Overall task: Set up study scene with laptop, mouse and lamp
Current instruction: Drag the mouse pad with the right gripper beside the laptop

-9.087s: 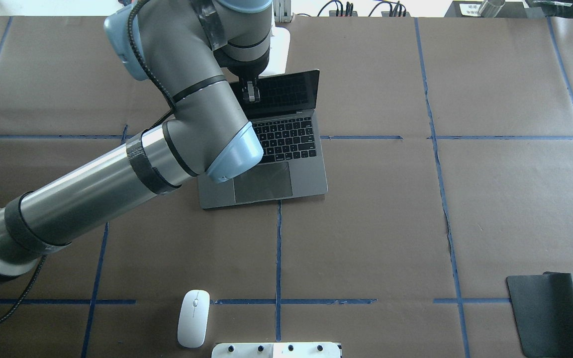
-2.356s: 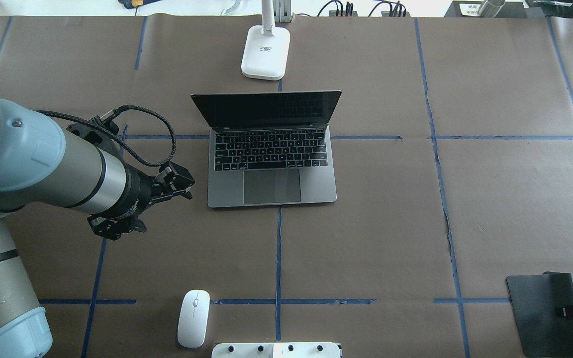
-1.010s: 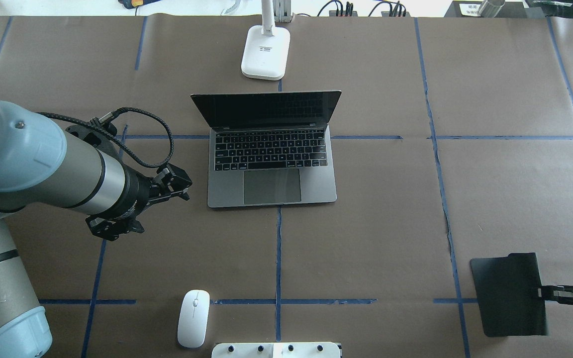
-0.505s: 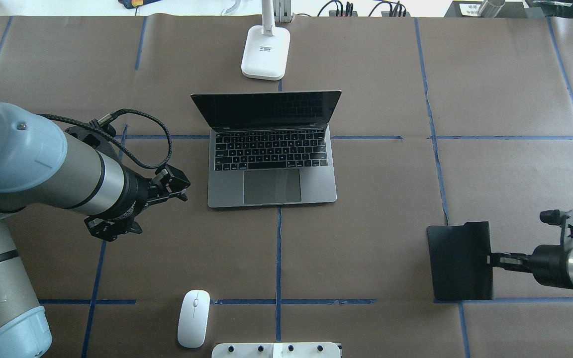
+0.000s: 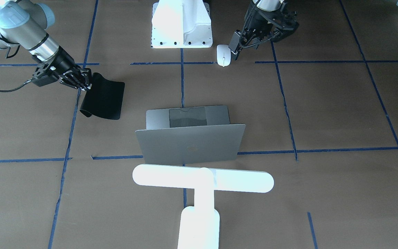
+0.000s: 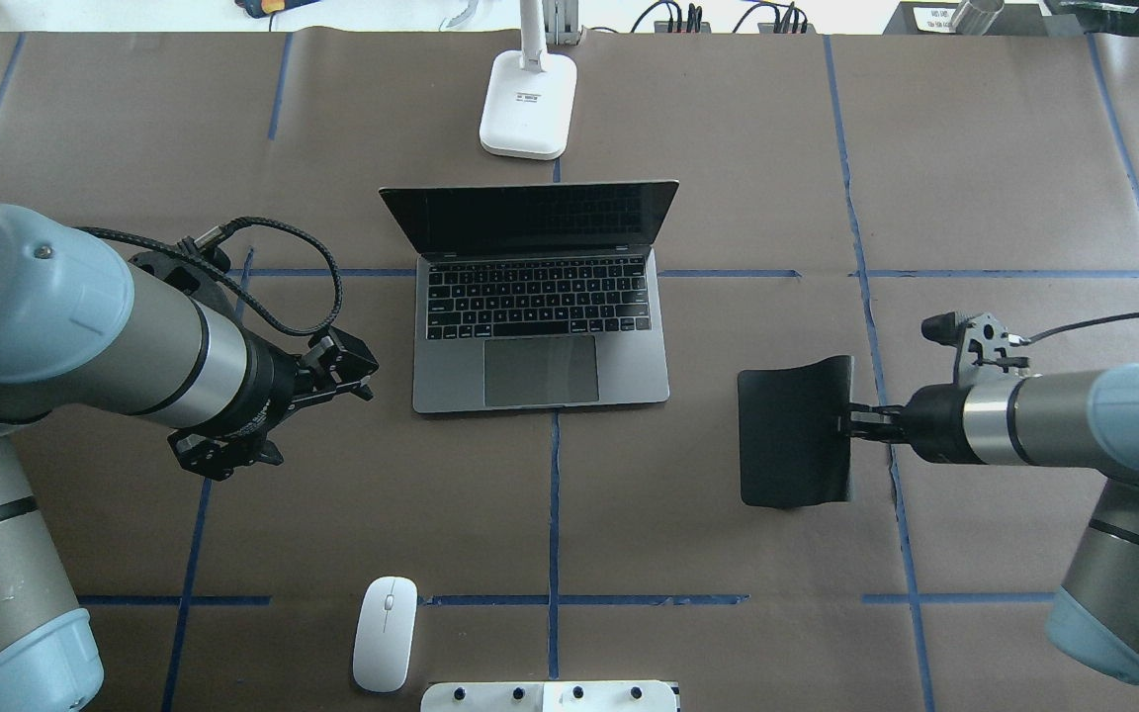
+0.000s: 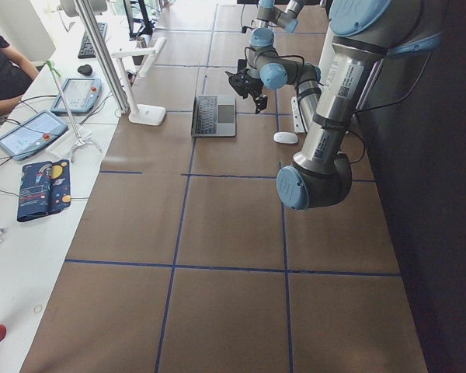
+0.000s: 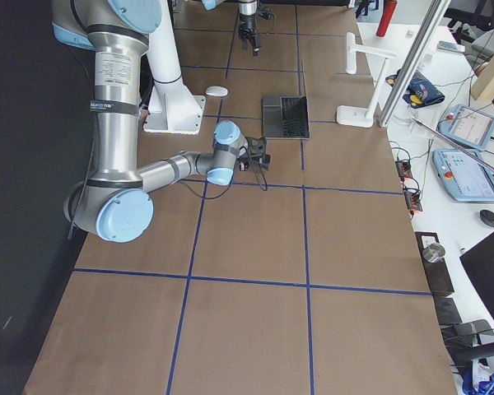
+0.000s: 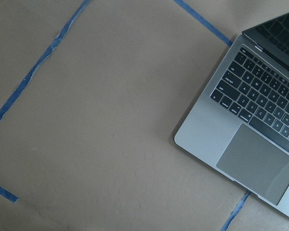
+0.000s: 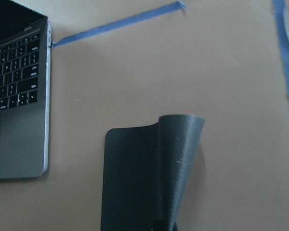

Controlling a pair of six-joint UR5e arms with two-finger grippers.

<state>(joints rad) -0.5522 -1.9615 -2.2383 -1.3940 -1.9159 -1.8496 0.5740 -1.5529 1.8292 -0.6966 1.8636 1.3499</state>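
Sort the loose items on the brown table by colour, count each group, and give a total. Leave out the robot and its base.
White: 2 (mouse, lamp)
Grey: 1 (laptop)
Black: 1 (mat)
Total: 4
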